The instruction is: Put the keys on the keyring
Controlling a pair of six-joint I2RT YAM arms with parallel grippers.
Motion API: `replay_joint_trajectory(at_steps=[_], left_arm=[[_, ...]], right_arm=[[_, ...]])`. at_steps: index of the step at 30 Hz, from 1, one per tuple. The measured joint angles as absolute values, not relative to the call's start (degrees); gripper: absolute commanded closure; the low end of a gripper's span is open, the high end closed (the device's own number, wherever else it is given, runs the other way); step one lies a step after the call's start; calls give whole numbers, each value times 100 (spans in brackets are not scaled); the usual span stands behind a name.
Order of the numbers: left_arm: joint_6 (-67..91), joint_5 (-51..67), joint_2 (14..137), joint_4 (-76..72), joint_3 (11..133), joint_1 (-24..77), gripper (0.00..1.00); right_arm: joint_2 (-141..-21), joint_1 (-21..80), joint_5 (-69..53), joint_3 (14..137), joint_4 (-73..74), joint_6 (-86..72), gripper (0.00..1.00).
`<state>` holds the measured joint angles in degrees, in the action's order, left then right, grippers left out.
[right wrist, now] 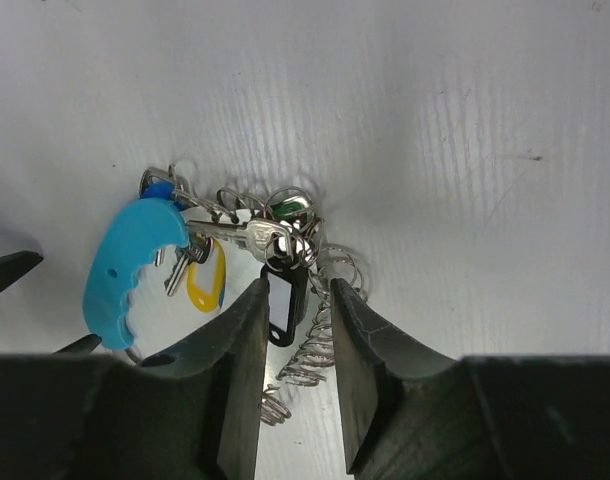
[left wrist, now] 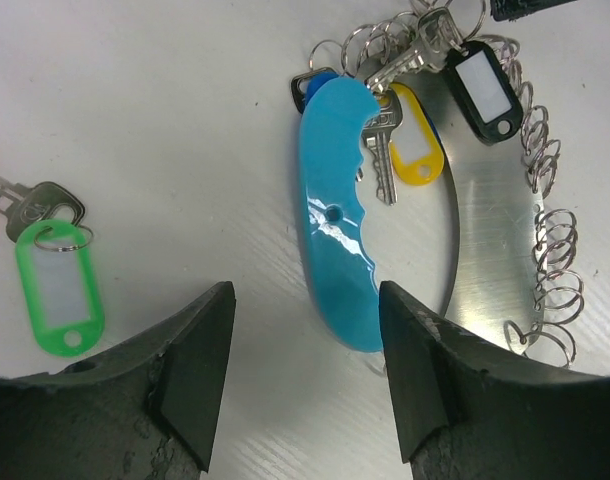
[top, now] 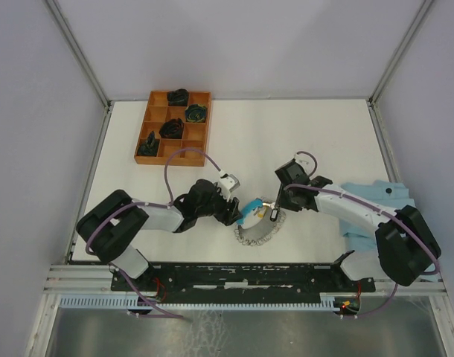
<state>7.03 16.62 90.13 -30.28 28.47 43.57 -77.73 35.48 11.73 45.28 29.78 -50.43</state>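
Threading step: keyring [top: 257, 232] lies on the table [top: 286, 134], left end effector [left wrist: 305, 300] wide at its blue sleeve [left wrist: 335, 220], right end effector [right wrist: 297, 290] narrow astride a black tag [right wrist: 283, 305], grip unclear; next, fetch loose green-tagged key [left wrist: 57, 285].

The far table [top: 301, 137] lies bare from the orange compartment tray [top: 191, 152] at far left across to the right edge. Near centre is crowded: the left gripper [top: 238, 216] and right gripper [top: 272, 213] flank the keyring [top: 257, 238]. A green-tagged key [left wrist: 60, 285] lies left of the ring, with bare table between them. A light-blue cloth [top: 368, 191] covers the near right.
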Motion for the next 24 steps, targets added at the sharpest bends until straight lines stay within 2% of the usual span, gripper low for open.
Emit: replay_joint_trajectory(at_steps=[8,13,24], left_arm=[[705,1691,9131,-3068,2875,4357,35],[729,1732,9209,-3164,2895,4355,38],[825,1852,9323,-3315,2930,4344,40]], right_arm=[[-8051,3548,1433,4412,2679,-5459,64],[-8261,3548,1494,4412,2528,-5546,70],[-8364,3544,1570,4412,2440,-5590,96]])
